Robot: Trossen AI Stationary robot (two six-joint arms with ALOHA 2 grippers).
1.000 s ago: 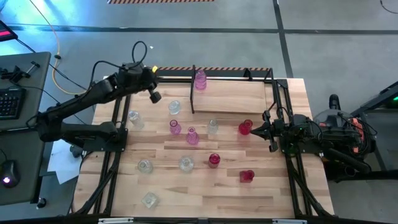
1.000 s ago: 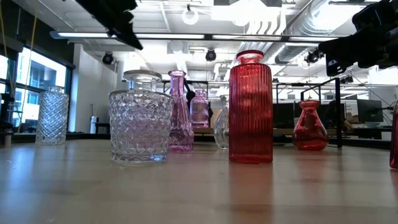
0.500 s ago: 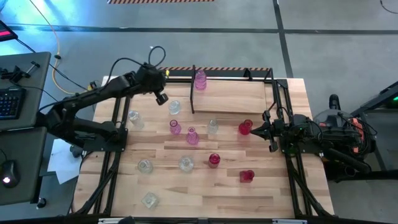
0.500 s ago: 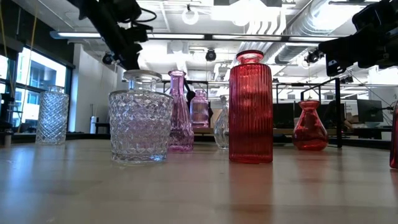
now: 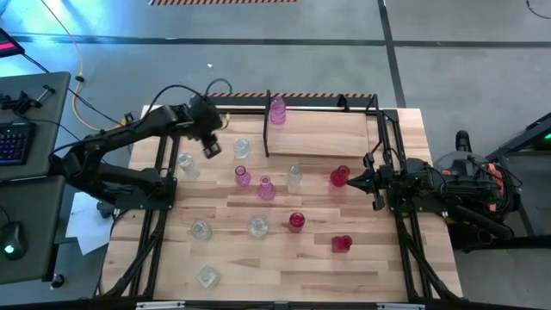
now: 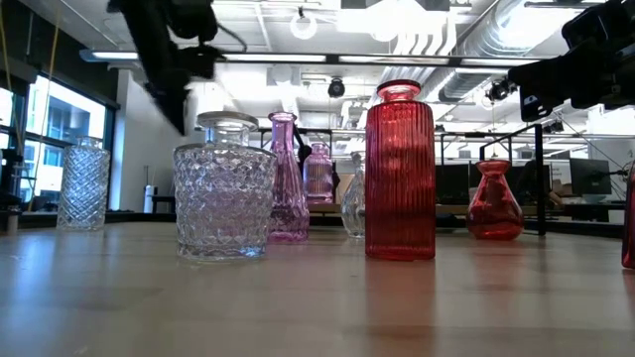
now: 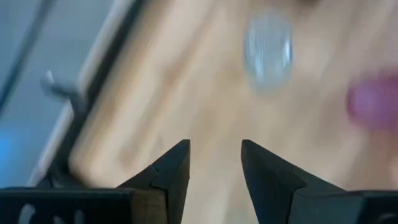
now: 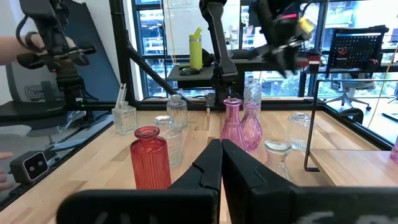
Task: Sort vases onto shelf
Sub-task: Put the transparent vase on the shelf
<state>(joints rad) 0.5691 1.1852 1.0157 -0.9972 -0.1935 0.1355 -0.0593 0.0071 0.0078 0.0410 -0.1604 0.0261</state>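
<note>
My left gripper (image 5: 209,148) hangs open above the table's far left part, pointing steeply down, with nothing between its fingers (image 7: 214,163). A clear vase (image 5: 241,149) stands just to its right, and another clear vase (image 5: 185,164) stands nearer the left edge. The shelf (image 5: 320,142) stands at the far middle, with one pink vase (image 5: 276,110) on its far left corner. Pink vases (image 5: 243,176) (image 5: 266,189), red vases (image 5: 296,221) (image 5: 342,244) and clear vases (image 5: 257,227) stand upright on the table. My right gripper (image 5: 368,178) waits shut at the right, beside a red vase (image 5: 339,176).
Black arm frames (image 5: 159,215) (image 5: 405,232) run along both sides of the table. More clear vases (image 5: 201,230) (image 5: 207,276) stand at the near left. A desk with a keyboard (image 5: 13,142) lies beyond the left edge. Bare wood shows at the near right (image 5: 379,275).
My left gripper has tipped from a downward slant to steeply downward and has come down, drawing a little toward the table's left and near side. The vases have stayed where they were.
</note>
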